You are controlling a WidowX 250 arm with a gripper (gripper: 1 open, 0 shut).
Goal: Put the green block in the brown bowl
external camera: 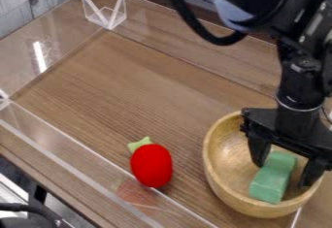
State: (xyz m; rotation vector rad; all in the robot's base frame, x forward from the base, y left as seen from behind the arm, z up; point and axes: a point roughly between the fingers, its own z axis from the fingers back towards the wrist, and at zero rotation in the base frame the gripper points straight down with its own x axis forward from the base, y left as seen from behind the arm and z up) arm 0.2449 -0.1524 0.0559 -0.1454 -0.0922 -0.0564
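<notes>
The brown bowl [215, 164] stands on the wooden table at the lower right. The green block [273, 186] lies inside it, on the bowl's floor toward the right. Just above the block, inside the bowl's rim, my black gripper [289, 162] hangs from the arm and points straight down. Its fingers [265, 155] stand apart on either side of the block's upper end, and the jaws look open, with the block resting in the bowl rather than pinched. The arm hides the far rim of the bowl.
A red strawberry-like toy [151, 164] with a green top lies left of the bowl. A low clear acrylic wall [58, 149] runs along the table's front-left edge, and a clear folded stand [104, 12] sits at the back left.
</notes>
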